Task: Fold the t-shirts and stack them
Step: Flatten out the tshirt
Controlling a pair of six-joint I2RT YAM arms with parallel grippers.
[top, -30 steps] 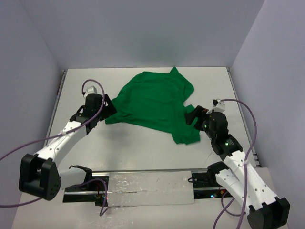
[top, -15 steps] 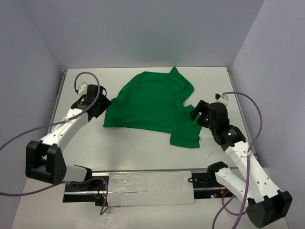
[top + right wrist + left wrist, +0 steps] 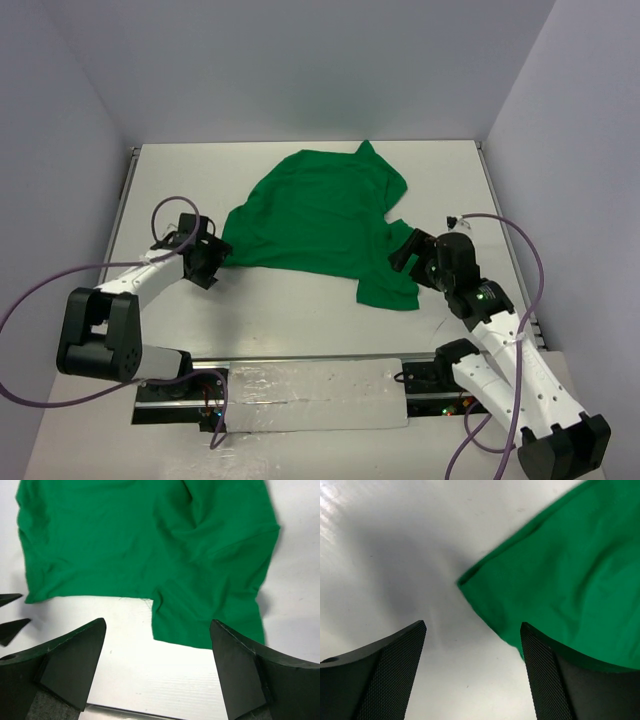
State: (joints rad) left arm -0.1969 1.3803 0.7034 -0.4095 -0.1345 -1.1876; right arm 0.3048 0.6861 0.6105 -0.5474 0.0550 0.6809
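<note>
One green t-shirt [image 3: 318, 215] lies rumpled, unfolded mid-table [image 3: 300, 315], so no fold/stack done yet; L gripper [image 3: 213, 258] & R gripper [image 3: 403, 250] gape wide, empty, by its edges.

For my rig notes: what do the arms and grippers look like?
The left arm and right arm have white links with black joints, each trailing a purple cable. The left gripper and right gripper are black, with wedge-shaped fingers.
</note>
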